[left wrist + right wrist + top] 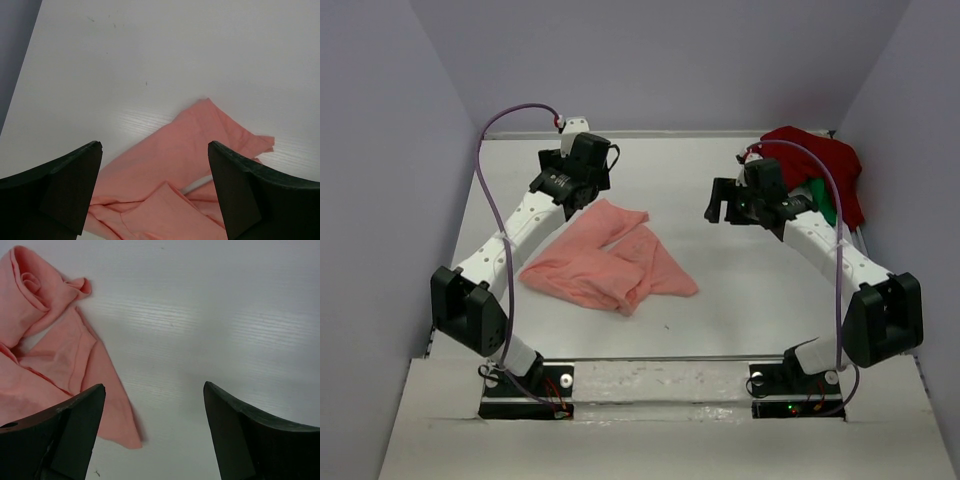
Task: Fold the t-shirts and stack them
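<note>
Pink t-shirt (610,262) lies crumpled on the table (740,300), left of centre. Long axis roughly left-right, one corner pointing right. Dark red t-shirt (825,160) is heaped far right, over a green t-shirt (828,208). Left end effector (155,150) and right end effector (154,390) are both spread, empty.

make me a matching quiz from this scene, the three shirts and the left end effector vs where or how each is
1 salmon-pink t-shirt
2 dark red t-shirt
3 green t-shirt
4 left end effector

a heaped in the far right corner
b open, above pink cloth
c crumpled mid-table
d only a sliver showing by the red heap

Pairs: 1-c, 2-a, 3-d, 4-b
</note>
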`<action>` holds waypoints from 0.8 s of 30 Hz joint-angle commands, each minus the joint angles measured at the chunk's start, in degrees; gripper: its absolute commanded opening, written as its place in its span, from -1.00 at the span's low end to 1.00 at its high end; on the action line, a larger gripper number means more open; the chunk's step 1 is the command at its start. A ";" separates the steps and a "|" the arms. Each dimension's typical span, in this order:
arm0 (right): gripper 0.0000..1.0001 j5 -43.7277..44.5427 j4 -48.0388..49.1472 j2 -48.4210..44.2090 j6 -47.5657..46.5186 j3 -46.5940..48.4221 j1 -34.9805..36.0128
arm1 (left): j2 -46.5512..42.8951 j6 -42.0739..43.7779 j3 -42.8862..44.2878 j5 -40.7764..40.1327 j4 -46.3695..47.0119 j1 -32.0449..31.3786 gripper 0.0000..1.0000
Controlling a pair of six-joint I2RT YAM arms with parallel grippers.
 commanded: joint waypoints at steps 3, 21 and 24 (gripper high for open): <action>0.62 -10.04 2.39 1.22 4.06 2.44 7.18 | 1.85 -1.72 1.87 -4.59 -4.36 0.03 0.98; 0.28 -2.84 -0.08 14.86 9.16 2.91 22.23 | 11.53 1.36 10.85 0.68 -7.35 7.15 0.98; 0.19 -4.52 0.98 16.96 9.34 3.07 24.25 | 11.53 1.53 10.67 1.47 -6.91 8.47 0.98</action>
